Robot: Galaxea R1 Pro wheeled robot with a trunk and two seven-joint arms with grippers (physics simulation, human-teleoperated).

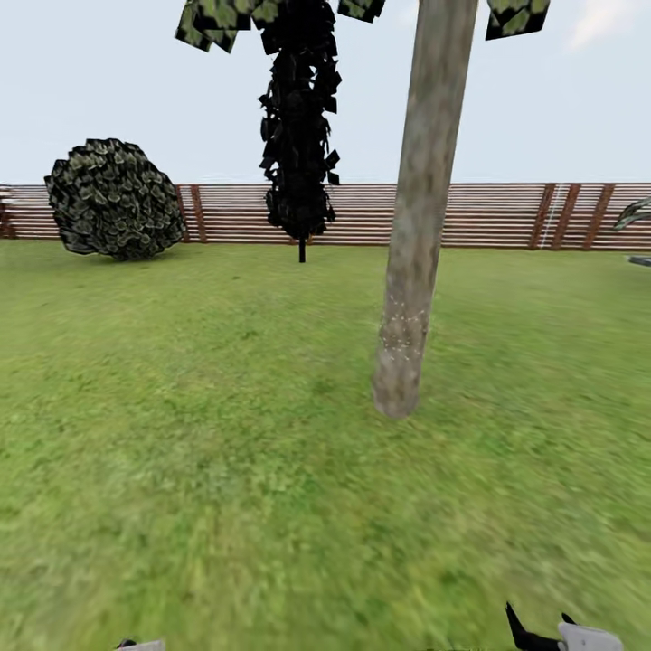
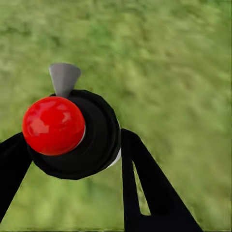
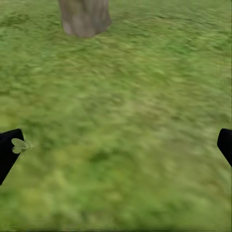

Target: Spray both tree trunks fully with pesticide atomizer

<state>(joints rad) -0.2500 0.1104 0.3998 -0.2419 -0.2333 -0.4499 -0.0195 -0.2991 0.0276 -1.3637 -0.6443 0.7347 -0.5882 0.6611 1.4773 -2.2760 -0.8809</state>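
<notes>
Left wrist view: atomizer [image 2: 72, 135] between left claw [image 2: 72, 159] fingers.

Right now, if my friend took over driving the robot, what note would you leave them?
Left gripper: shut on the pesticide atomizer, red top and grey nozzle showing, held over the lawn.
Right gripper: open, empty, fingers spread over grass.
Tree trunk stands straight ahead, slightly right; fence behind it.
Done: atomizer picked up; white pesticide specks dust a low band of the trunk.
Left: cover the rest of this trunk, then spray the other tree.
</notes>
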